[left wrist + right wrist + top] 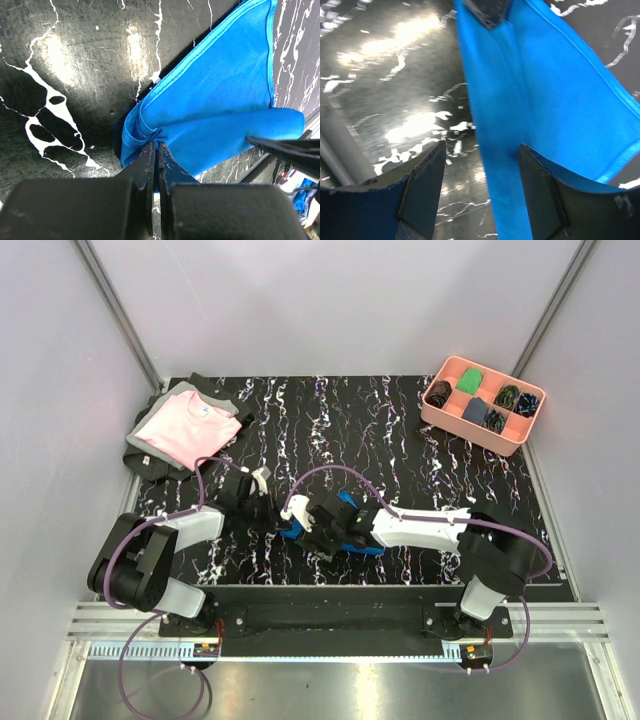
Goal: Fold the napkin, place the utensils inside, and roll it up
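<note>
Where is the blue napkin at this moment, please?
In the top view the napkin is near the front centre of the table, under the right arm; the left tool pinches its folded corner.

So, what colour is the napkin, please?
The napkin is plain bright blue; left wrist view shows it best.

A black table (400, 440) veined with white marbling fills the floor of a white-walled enclosure. At its far left corner lies a folded pink shirt (188, 428) with grey trim, resting on a dark cloth (145, 462) that shows around its edges. At the far right corner sits a salmon-pink tray (465, 433) divided into compartments, set at an angle to the table's edge. Near the middle of the near half lies a bright blue napkin (225, 100), folded over itself, its hemmed edges flat against the glossy surface.
</note>
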Robot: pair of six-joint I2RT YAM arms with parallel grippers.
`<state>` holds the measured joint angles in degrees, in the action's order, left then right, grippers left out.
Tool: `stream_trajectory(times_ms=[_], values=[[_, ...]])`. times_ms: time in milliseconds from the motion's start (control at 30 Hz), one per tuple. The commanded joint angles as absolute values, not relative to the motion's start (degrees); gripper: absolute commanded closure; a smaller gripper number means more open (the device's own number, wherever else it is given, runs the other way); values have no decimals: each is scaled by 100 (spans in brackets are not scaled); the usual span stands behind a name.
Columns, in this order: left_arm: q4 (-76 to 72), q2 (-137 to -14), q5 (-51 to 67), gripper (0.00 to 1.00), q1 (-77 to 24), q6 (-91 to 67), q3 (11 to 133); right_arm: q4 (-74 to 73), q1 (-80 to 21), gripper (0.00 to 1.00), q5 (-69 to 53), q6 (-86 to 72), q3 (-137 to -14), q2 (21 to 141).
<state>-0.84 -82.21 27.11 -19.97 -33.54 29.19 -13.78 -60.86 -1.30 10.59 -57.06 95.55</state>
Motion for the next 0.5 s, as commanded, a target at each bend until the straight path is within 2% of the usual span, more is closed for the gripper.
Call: stream_trajectory(times_ms=[0, 367, 433, 467], values=[[475, -8394, 2399, 100, -2022, -3217, 2874, -985, -6179, 32, 703, 1388, -5634, 9633], [527, -8350, 2417, 100, -2022, -3173, 2892, -932, -6179, 36, 738, 1345, -5476, 10054], [554, -8350, 2426, 100, -2022, -3173, 2927, -932, -6179, 41, 747, 1275, -5458, 10116], [571, -8350, 2426, 100, -2021, -3147, 2935, -940, -6170, 48, 704, 1248, -5441, 10168]])
